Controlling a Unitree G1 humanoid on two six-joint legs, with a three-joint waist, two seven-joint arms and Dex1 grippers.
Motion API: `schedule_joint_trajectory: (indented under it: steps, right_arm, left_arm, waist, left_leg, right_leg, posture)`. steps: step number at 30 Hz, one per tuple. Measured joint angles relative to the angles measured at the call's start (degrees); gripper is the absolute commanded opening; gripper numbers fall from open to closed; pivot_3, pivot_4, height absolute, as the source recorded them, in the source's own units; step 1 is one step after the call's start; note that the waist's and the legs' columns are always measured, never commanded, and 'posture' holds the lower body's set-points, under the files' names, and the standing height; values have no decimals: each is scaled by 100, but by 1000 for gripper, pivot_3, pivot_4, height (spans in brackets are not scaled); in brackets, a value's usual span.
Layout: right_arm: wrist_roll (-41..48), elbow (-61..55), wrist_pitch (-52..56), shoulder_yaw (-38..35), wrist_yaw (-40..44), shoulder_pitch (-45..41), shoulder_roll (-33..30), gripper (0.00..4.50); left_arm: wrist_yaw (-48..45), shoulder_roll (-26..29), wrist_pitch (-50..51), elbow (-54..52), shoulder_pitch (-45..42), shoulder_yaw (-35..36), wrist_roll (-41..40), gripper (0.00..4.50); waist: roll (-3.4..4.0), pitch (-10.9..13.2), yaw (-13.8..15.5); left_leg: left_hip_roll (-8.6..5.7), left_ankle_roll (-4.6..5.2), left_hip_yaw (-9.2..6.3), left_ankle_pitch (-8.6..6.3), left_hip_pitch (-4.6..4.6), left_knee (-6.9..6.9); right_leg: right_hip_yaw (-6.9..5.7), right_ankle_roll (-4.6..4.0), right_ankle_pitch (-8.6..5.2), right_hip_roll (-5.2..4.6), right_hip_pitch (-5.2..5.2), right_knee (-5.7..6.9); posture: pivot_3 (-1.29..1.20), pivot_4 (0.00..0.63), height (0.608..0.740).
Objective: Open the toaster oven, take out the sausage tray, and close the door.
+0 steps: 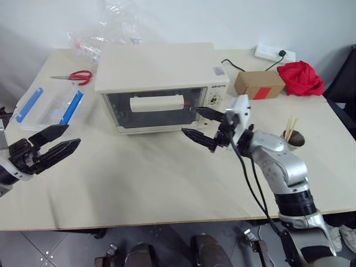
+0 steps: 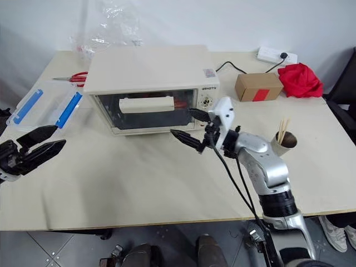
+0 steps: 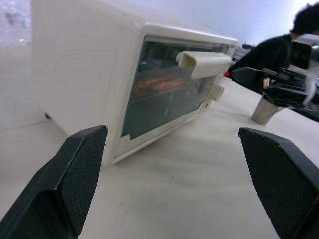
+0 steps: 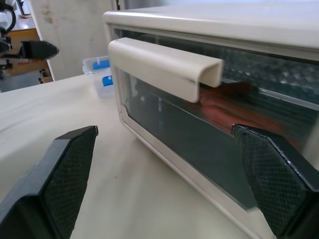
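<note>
The toaster oven sits at 12 o'clock on the desk, door shut. The right claw hovers released near its handle; the left claw waits released at 9 o'clock.

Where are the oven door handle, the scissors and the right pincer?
door handle (image 1: 156, 103): left eye view, middle of the cream bar.
scissors (image 1: 81, 75): left eye view, red grips.
right pincer (image 1: 203, 124): left eye view, gap between its open fingertips.

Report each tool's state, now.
Left tool: open, holding nothing.
Right tool: open, holding nothing, in front of the cream-white boxy toaster oven.
</note>
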Motion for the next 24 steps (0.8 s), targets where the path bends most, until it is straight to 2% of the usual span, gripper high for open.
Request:
schedule_joint_trajectory:
  steps: [5, 10, 12, 15, 19, 22, 24]
  right_arm:
    - [-484, 666, -717, 339, 257, -458, 481, 4500]
    - [-534, 944, -801, 341, 469, -558, 697, 4500]
    - [-492, 815, -808, 345, 709, -517, 655, 4500]
    - [-504, 384, -941, 504, 1332, -133, 260, 4500]
    - [-727, 282, -1314, 723, 1779, 161, 10, 4500]
    - [-869, 292, -1559, 722, 1837, 179, -28, 4500]
    - [-1002, 316, -1797, 715, 1852, 222, -61, 4500]
  left_arm:
    - [21, -172, -9, -215, 76, -249, 93, 4474]
    - [263, -546, 2, -573, 327, -342, 121, 4474]
    - [351, -566, 8, -621, 322, -328, 118, 4474]
    - [550, -566, 80, -558, 244, -136, 103, 4474]
    - [787, -440, 215, -325, -159, 49, 26, 4474]
    - [735, -350, 250, -298, -354, 45, 6, 3911]
    - [724, -330, 239, -182, -586, -70, 69, 3321]
  waist:
    - [4, 2, -72]
    - [3, 2, -127]
    - [3, 2, -142]
    - [3, 2, -141]
    - [2, 2, -147]
    - [3, 2, -155]
    - [3, 2, -152]
  left_leg:
    - [6, -6, 6, -4, -6, -4]
    - [14, -5, -10, -4, -11, 0]
    - [16, -6, -11, -4, -11, 1]
    - [16, -7, -13, -5, -11, -3]
    - [16, -7, -5, -5, -10, 0]
    - [16, -7, -3, -5, -7, 0]
    - [16, -7, -3, -5, -7, 0]
  right_leg:
    - [-13, -1, 0, -3, -33, 56]
    - [-13, -1, 0, -8, -60, 75]
    - [-13, -2, -1, -7, -63, 70]
    - [-13, -3, -1, -7, -63, 60]
    - [-12, -4, -2, -6, -63, 55]
    - [-11, -4, -2, -5, -63, 58]
    - [-12, -4, -2, -5, -63, 58]
  posture:
    - [0, 150, 740]
    - [0, 150, 740]
    - [0, 150, 740]
    - [0, 150, 740]
    - [0, 150, 740]
    - [0, 150, 740]
    - [0, 150, 740]
